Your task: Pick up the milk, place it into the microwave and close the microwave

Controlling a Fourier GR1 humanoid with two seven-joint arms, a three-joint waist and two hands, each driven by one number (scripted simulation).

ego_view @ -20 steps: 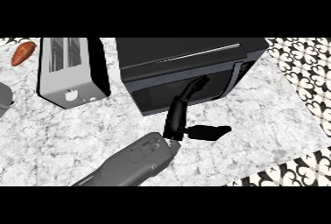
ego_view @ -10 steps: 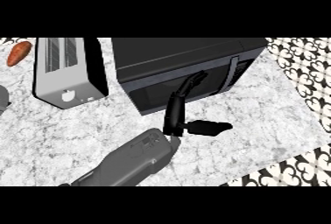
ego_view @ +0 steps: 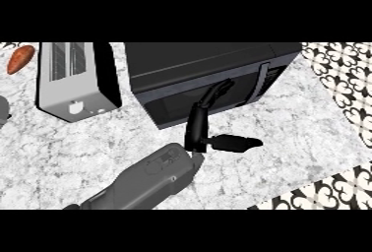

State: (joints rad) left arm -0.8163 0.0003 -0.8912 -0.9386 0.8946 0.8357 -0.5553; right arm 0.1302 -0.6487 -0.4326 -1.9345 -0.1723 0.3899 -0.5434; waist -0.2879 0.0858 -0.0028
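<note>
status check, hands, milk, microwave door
One hand in view, fingers straight, tips on the microwave front. Door looks shut. Milk not visible. Toaster stands left, clear of the arm.

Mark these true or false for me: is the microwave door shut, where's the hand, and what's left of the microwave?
1. The microwave door looks shut. True.
2. The hand has its straight fingers against the microwave's front. True.
3. A milk carton stands on the counter beside the toaster. False: no milk shows anywhere in the head view.
4. The toaster stands right of the microwave. False: it stands to its left.
5. An orange-red vegetable, perhaps a sweet potato, lies at the far left. True.
</note>
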